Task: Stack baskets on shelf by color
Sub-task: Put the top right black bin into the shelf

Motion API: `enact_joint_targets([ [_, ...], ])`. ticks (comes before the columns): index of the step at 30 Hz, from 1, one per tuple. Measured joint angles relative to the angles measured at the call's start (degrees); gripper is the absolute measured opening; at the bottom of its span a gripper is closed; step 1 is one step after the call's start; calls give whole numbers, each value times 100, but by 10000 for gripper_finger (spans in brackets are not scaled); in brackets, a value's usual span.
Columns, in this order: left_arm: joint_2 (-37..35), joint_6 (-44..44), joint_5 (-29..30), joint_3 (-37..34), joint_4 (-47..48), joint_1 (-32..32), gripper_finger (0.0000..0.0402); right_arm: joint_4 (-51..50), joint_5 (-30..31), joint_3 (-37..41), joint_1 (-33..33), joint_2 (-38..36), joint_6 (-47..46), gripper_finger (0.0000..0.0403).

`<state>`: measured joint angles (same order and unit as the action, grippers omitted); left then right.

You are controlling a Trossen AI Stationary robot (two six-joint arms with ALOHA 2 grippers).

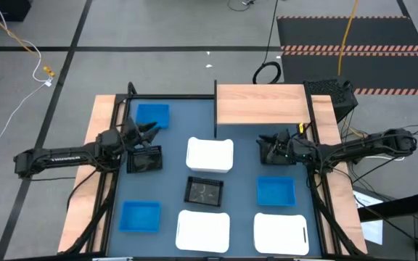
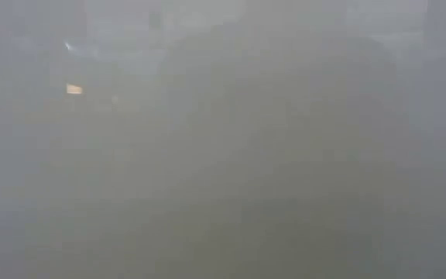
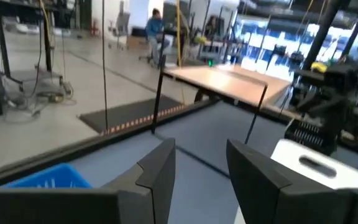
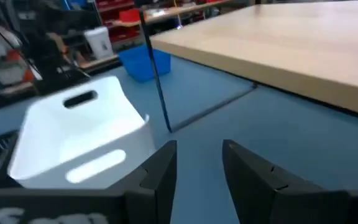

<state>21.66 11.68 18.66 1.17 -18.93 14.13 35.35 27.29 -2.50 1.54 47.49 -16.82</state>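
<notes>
Three blue baskets lie flat on the dark tabletop: far left (image 1: 152, 114), near left (image 1: 139, 216) and right (image 1: 276, 191). White baskets sit at the centre (image 1: 210, 155) and along the near edge (image 1: 202, 229), (image 1: 281, 233). A black slatted basket (image 1: 204, 191) lies mid-table, and another dark tray (image 1: 144, 159) lies beside the left arm. The wood shelf (image 1: 261, 104) stands at the far edge. My left gripper (image 3: 201, 180) is open and hovers between the far-left blue basket (image 3: 42, 177) and the dark tray. My right gripper (image 4: 197, 168) is open, just right of the centre white basket (image 4: 79, 137).
The shelf's thin black frame posts (image 4: 157, 81) stand between my right gripper and the far-left blue basket (image 4: 145, 62). Light wood strips (image 1: 96, 167) border the tabletop on both sides. The low view shows only grey haze. A person sits far off in the room (image 3: 156, 28).
</notes>
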Motion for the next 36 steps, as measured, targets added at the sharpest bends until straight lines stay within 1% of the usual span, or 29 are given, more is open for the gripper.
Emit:
enact_joint_targets([
  [1, 89, -6, -104, 0, -24, 0, 145, -137, -5, -38, 46, 49, 74, 125],
  [3, 278, -48, -359, 0, -186, 0, 145, -776, -32, -169, 169, 166, 101, 125],
  [5, 511, -49, -602, 0, -463, 0, 145, -1376, -59, -502, 292, 324, 70, 125],
  [8, 925, -240, -721, 0, -739, -57, 145, -2029, -373, -1015, 431, 548, 107, 125],
  [11, 1349, -449, -683, 0, -941, -304, 145, -2304, -686, -1438, 469, 810, 170, 125],
  [14, 1693, -587, -529, 0, -1260, -561, 145, -2531, -1133, -1871, 476, 1013, 156, 125],
  [17, 1895, -753, -375, 2, -1516, -674, 145, -3111, -1621, -2300, 487, 1187, 148, 125],
  [18, 1945, -797, -253, 3, -1551, -673, 145, -3286, -1721, -2469, 487, 1239, 116, 125],
  [20, 2022, -859, -11, 63, -1504, -642, 145, -3829, -1735, -2828, 498, 1318, 20, 125],
  [23, 2134, -956, 34, 352, -1198, -539, 145, -4962, -1707, -3452, 618, 1492, -200, 125],
  [26, 2337, -1127, -14, 859, -413, -497, 145, -6021, -1698, -4043, 821, 1644, -386, 125],
  [29, 2640, -1415, -16, 1458, 262, -487, 145, -6687, -1716, -4264, 1033, 1775, -684, 125],
  [30, 2725, -1480, -18, 1654, 495, -487, 145, -6838, -1841, -4266, 1084, 1806, -863, 125],
  [34, 2988, -1595, -18, 2384, 1355, -518, 145, -7559, -2745, -4268, 1149, 1879, -1682, 125],
  [36, 3040, -1674, -27, 2606, 1677, -527, 145, -7772, -2961, -4269, 1092, 1866, -2030, 126],
])
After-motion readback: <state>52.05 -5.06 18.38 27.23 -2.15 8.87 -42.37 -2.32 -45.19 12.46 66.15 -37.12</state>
